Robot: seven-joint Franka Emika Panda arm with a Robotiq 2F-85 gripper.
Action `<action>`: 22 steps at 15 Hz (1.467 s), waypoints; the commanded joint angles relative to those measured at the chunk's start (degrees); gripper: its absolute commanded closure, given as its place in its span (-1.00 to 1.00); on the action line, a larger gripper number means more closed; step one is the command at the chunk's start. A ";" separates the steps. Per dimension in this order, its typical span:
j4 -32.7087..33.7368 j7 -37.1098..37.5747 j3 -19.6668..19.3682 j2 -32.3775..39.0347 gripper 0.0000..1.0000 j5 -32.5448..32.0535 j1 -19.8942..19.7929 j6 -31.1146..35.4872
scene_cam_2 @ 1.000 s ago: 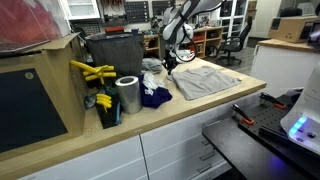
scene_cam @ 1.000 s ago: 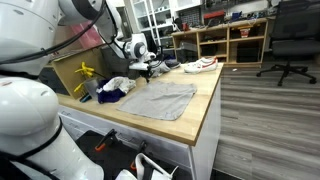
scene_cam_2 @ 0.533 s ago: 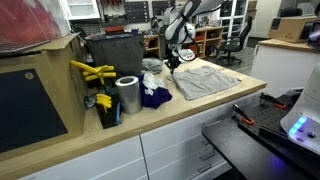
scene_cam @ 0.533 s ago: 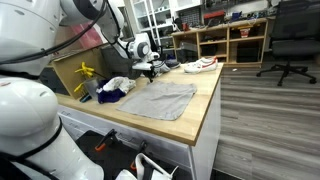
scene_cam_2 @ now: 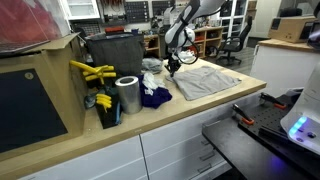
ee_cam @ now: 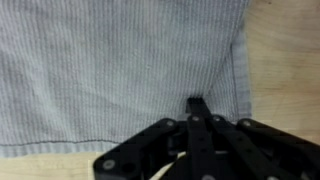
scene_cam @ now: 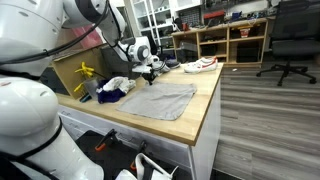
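Wrist view: the gripper [ee_cam: 197, 103] points down at a grey striped cloth [ee_cam: 100, 70], its tip just inside the hemmed edge, with bare worktop [ee_cam: 285, 70] showing past the hem.
Jaws: pressed together; no fold of fabric shows between them, and whether the tip touches the weave or hangs just above it cannot be told.
Cloth: in both exterior views it lies spread flat on the worktop [scene_cam: 205, 110], reaching toward the worktop's open end [scene_cam_2: 205, 78].
Gripper's place: over the back part of the worktop, at the cloth's far corner [scene_cam: 148, 74].
Done, by the look of it: the cloth [scene_cam: 160, 100] is opened out and mostly smooth, nothing bunched or lifted.
Left, by the look of it: only the corner under the gripper [scene_cam_2: 172, 68] seems unsettled.
Also on the worktop: a heap of white and dark-blue garments [scene_cam_2: 152, 90] and a metal can [scene_cam_2: 127, 95], both toward its cluttered end.
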 commanded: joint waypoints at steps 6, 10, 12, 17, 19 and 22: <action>-1.12 -0.50 1.31 -0.09 0.99 -0.77 2.03 1.31; -0.55 -0.50 0.93 0.85 0.99 -2.06 2.57 1.76; -0.25 -0.28 1.13 1.55 0.99 -2.21 2.65 2.22; 0.92 0.71 2.16 2.46 0.99 -0.45 2.38 1.98; 1.38 0.99 2.66 2.47 0.99 0.25 2.38 1.96; 2.29 1.43 4.00 2.72 0.99 2.16 2.26 1.84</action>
